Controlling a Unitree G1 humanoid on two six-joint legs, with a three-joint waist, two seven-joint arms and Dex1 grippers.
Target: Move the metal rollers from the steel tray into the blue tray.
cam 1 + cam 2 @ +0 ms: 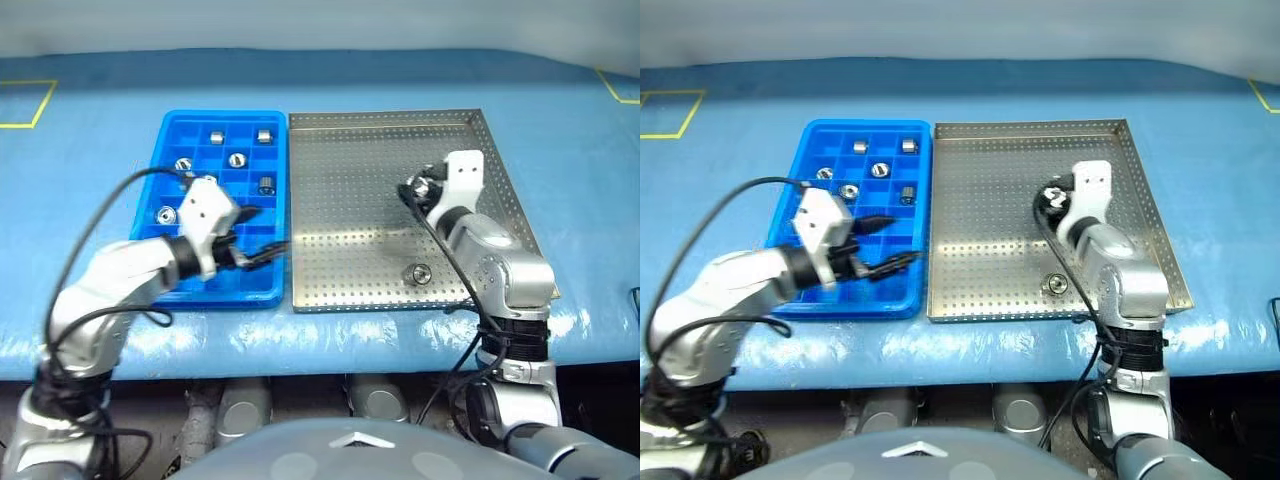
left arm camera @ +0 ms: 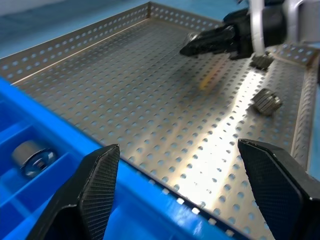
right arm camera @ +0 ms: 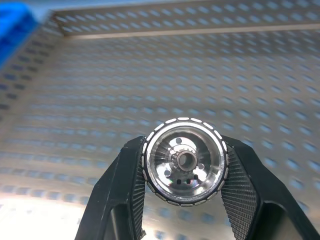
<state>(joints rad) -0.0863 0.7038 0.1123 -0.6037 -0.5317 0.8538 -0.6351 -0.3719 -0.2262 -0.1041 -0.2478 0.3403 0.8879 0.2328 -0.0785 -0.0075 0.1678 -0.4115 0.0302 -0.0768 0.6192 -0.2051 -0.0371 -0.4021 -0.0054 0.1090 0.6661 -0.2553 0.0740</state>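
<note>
large square perforated steel tray (image 1: 370, 180) lying edge to edge with bright blue compartmented plastic tray (image 1: 180, 290), mostly bare | left gripper (image 1: 262, 233) hovering released over their shared rim | right gripper (image 3: 184, 165) grasping small shiny metal roller (image 3: 184, 161) above steel tray | one roller (image 1: 417, 272) sitting near front rim

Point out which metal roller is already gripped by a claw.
The roller clamped between the right claw's fingers, held above the steel tray. Another lies loose near the tray's front edge, and one more by the right arm; the rest sit in the blue tray's compartments.
</note>
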